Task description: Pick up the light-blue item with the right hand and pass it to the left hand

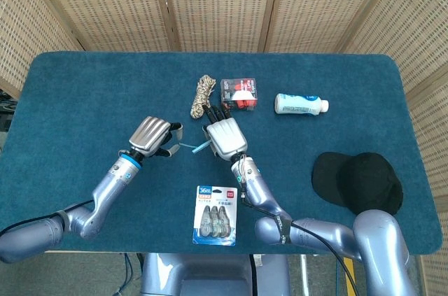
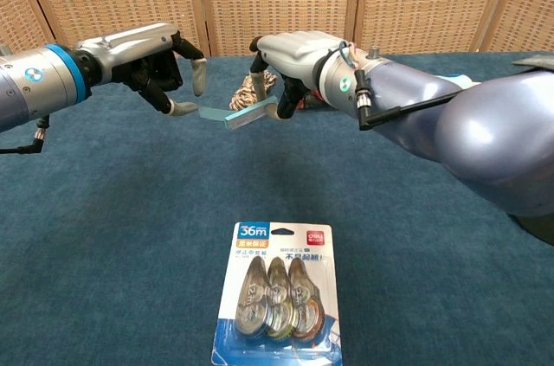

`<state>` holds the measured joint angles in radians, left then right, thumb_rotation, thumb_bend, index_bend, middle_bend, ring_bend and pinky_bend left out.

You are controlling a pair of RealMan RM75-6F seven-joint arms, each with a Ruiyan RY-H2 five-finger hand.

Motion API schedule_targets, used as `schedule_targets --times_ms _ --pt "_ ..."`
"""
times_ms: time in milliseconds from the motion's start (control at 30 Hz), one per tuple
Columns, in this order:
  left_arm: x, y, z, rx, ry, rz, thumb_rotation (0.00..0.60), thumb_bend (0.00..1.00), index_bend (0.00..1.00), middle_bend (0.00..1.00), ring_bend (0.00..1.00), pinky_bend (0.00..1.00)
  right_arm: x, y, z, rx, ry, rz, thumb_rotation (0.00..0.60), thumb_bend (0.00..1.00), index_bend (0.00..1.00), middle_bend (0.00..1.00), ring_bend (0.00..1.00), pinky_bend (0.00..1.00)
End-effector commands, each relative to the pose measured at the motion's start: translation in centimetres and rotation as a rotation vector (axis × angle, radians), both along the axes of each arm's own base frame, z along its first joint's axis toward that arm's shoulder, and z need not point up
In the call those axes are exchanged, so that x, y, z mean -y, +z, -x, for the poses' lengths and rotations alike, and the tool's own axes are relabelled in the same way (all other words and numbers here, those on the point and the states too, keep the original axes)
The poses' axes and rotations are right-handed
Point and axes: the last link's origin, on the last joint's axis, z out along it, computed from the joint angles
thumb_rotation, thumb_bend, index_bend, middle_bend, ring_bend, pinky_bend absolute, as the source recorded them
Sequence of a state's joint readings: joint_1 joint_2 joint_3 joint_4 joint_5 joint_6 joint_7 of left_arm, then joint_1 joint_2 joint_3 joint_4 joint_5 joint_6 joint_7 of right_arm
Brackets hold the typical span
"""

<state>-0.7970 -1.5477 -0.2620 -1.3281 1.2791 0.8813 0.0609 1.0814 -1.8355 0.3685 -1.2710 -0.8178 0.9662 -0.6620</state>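
The thin, flat light-blue plastic strip (image 2: 238, 113) hangs in the air above the dark blue felt-covered table (image 1: 84, 93), pinched at one end by the fingers of the right hand (image 2: 294, 56), with its free end reaching toward the left hand (image 2: 151, 59). The left hand's fingers are curled but parted, the thumb tip just beside the strip's free end; from these views I cannot tell whether it touches the strip, and it does not appear to hold it. The main risk, as I judge it, is a release too soon: if the right hand lets go before the left has pinched the narrow end, the strip would fall to the felt near the blister card of correction tapes (image 2: 279, 292). The strip is slim and tilted, so the left fingers could also close past its edge, or knock it and twist it out of the right hand's light pinch. The braided rope bundle (image 1: 203, 93) and the small red-and-white box (image 1: 238, 94) lie just behind the hands and could be nudged if either arm drifts back
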Motion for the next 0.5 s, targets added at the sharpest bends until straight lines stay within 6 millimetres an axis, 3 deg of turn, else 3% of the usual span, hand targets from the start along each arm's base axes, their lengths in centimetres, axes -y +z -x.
schedule_targets --times_ms 33,500 --pt "0.01 0.25 0.08 0.001 0.008 -0.003 0.6 0.32 0.55 1.0 0.98 0.9 0.04 0.01 0.02 0.001 -0.002 0.0 0.6 0.57 0.64 0.04 0.0 0.0" --pt "-0.11 -0.68 -0.02 -0.005 0.021 0.005 0.6 0.32 0.55 1.0 0.98 0.9 -0.11 -0.08 -0.09 -0.003 -0.001 0.0 0.6 0.57 0.64 0.04 0.0 0.0"
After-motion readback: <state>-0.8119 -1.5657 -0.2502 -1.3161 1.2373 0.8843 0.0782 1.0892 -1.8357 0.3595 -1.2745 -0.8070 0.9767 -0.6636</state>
